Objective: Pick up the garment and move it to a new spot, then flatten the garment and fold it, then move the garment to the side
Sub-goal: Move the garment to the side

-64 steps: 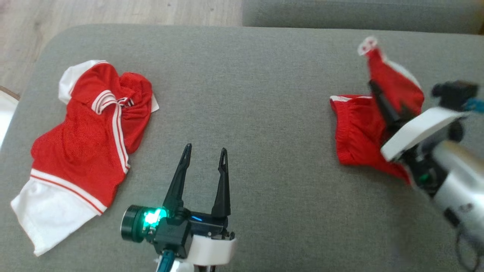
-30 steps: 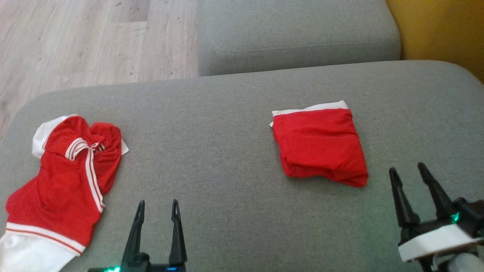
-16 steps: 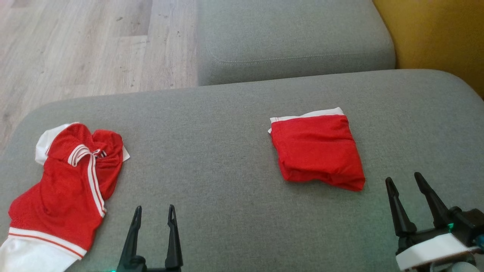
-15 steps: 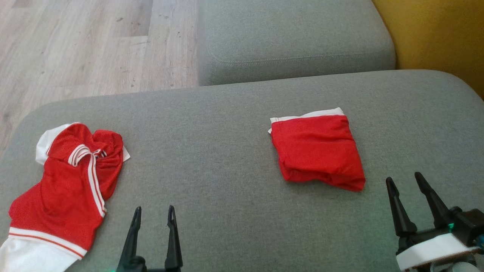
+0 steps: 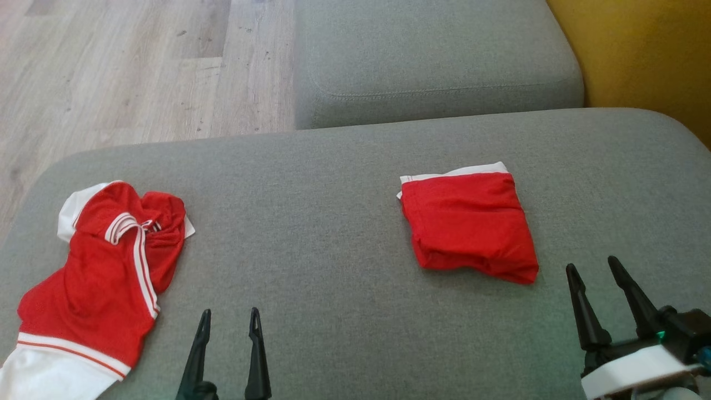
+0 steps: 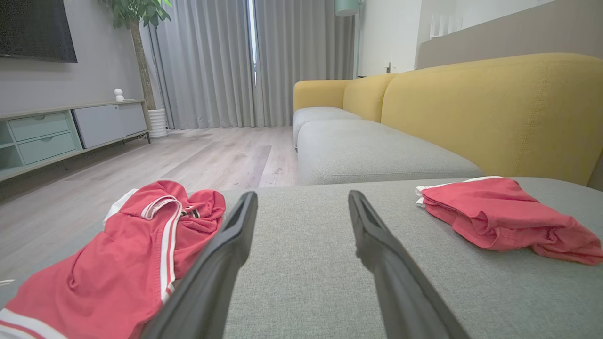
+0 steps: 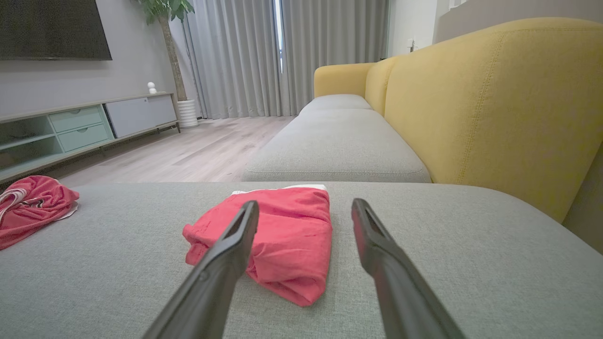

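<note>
The folded garment (image 5: 469, 225) lies on the cushion (image 5: 333, 194) at ten o'clock from the right gripper (image 5: 590, 263), which gapes empty, as does the left gripper (image 5: 230, 312).

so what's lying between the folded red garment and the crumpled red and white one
Nothing: the head view shows bare grey cushion between the folded red garment and the crumpled red and white garment.

Two red garments lie on the wide grey fabric seat cushion (image 5: 333, 222): one folded red cloth square (image 5: 469, 222), one crumpled red-and-white mesh jersey (image 5: 105, 278). One further grey cushion (image 5: 433, 55) sits beyond it. Two grippers hang at its near edge: left gripper (image 5: 230, 312), right gripper (image 5: 590, 263).
</note>
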Tool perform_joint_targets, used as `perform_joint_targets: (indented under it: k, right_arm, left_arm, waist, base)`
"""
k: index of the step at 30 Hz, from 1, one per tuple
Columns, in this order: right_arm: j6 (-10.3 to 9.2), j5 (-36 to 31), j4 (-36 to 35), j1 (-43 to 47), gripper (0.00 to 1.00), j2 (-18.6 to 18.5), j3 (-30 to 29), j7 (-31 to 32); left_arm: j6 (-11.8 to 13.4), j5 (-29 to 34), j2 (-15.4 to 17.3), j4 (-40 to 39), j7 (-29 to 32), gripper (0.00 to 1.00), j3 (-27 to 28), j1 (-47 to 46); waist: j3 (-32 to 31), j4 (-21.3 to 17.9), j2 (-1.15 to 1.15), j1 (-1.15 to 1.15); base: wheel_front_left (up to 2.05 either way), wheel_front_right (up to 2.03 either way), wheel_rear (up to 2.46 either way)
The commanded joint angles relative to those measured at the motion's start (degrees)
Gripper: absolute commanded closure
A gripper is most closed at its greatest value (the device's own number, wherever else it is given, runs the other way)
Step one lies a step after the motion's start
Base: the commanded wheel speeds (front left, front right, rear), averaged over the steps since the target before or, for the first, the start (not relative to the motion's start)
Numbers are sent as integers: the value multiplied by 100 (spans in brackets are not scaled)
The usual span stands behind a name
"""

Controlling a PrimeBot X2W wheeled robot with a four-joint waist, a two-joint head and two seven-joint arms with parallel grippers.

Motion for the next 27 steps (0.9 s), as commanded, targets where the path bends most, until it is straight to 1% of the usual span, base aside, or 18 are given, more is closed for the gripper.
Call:
perform_joint_targets:
  k: [1, 10, 17, 20, 21, 23, 27]
  right_arm:
    - [39, -20, -145, -37, 0, -82, 91, -62]
    - [39, -30, -76, -80, 0, -110, 63, -62]
    - [39, 43, 32, -226, 0, -211, -1, -62]
    - [39, 173, 214, -465, 0, -341, 22, -62]
    - [39, 173, 214, -465, 0, -341, 22, -62]
    - [39, 337, 400, -704, 0, -452, 87, -19]
    - [39, 711, 750, -1291, 0, -632, 138, 298]
  left_arm:
    - [-26, 75, -62, -214, -28, 0, 178, -163]
    - [-14, 115, -72, -257, -28, 0, 68, -206]
    - [67, 115, -74, -315, -28, 0, -81, -298]
    - [125, 130, -74, -362, -28, 0, -173, -422]
    - [125, 130, -74, -362, -28, 0, -173, -422]
    - [162, 132, -74, -363, -28, 0, -254, -547]
    - [240, 120, -75, -284, -28, 0, -429, -830]
  waist:
    - [5, 3, 0, 0]
    - [145, 105, 0, 0]
    - [475, 270, 0, 0]
    - [806, 329, 0, 0]
    - [806, 329, 0, 0]
    - [1011, 368, 0, 0]
    - [1311, 429, 0, 0]
  base:
    - [0, 0, 0]
    - [0, 0, 0]
    - [0, 0, 0]
    - [0, 0, 0]
    - [0, 0, 0]
    - [0, 0, 0]
    - [0, 0, 0]
